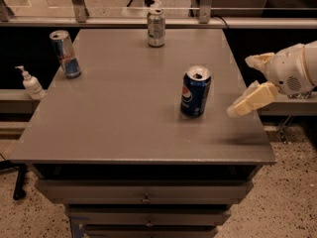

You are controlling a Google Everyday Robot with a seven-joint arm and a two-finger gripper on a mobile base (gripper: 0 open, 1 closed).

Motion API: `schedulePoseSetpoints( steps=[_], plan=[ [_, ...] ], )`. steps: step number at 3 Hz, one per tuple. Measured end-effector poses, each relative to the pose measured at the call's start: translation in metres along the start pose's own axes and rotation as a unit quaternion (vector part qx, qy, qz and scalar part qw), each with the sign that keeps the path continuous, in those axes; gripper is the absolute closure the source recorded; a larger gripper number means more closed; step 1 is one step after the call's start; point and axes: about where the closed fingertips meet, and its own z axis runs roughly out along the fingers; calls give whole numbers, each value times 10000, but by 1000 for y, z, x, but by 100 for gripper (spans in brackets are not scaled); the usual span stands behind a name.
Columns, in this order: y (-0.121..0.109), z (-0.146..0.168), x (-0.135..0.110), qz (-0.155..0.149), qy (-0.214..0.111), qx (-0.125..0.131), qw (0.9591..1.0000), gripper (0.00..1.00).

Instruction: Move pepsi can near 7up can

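The pepsi can [194,91], dark blue with a round logo and an opened silver top, stands upright on the grey table [119,113], right of its middle. The 7up can [156,28], silvery-grey and green, stands upright at the table's far edge, near the centre. My gripper [240,86] hovers over the table's right edge, a short way to the right of the pepsi can and apart from it. Its two pale fingers [252,100] are spread open and hold nothing.
A slim blue-and-silver can [65,54] stands at the table's left edge. A white pump bottle [31,83] sits on a ledge left of the table. A rail with posts [79,6] runs behind the table. Drawers [146,195] lie below the tabletop.
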Motion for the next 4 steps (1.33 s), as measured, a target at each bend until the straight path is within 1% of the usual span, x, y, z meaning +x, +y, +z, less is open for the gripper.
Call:
schedulePoseSetpoints(
  steps=[1, 2, 3, 4],
  plan=[
    [8, 26, -7, 270, -837, -246, 9958, 0],
    [20, 48, -20, 468, -1611, -525, 9844, 0],
    [32, 66, -35, 524, -2199, -754, 9712, 18],
    [38, 76, -45, 497, -2594, -834, 9609, 41]
  ],
)
